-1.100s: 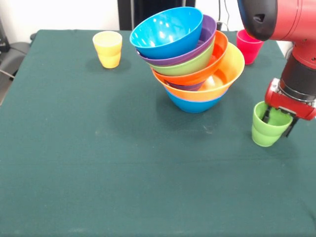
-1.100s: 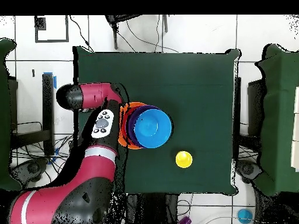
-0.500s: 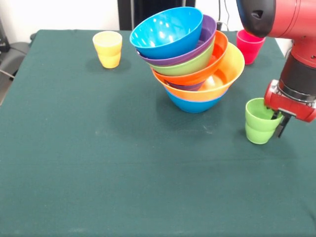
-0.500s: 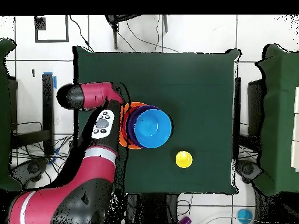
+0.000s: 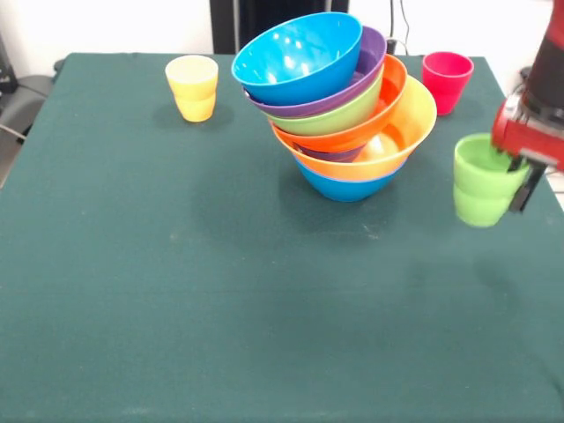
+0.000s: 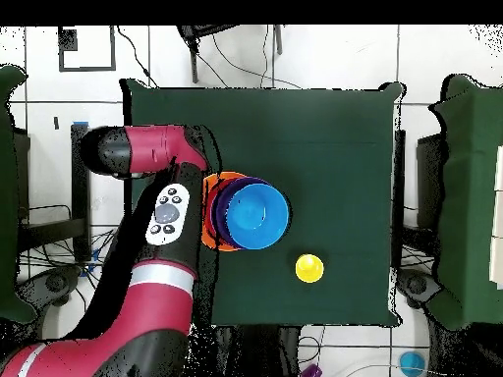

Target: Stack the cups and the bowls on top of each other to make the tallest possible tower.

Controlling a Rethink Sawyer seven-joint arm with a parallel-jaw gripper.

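The light green cup [image 5: 483, 181] hangs a little above the table at the right, slightly tilted. My gripper [image 5: 516, 176] is shut on its rim, one finger inside and one outside. The tower [image 5: 339, 97] of nested bowls leans left at the table's middle: blue lowest, then yellow-orange, orange-red, lime green and purple, with a blue bowl [image 5: 298, 57] on top. From overhead the tower [image 6: 250, 212] shows beside my arm [image 6: 162, 216], which hides the green cup. The yellow cup [image 5: 192, 86] stands far left and shows overhead too [image 6: 309, 267]. The red-pink cup [image 5: 446, 80] stands at the far right.
The dark green table [image 5: 176, 291] ends close to the right of the held cup. Its whole near half is bare cloth. Another green-covered table [image 6: 462, 196] stands off to one side in the overhead view.
The gripper has risen and swung right with the green cup, lifting it off the cloth. The tower and the other two cups have not moved.
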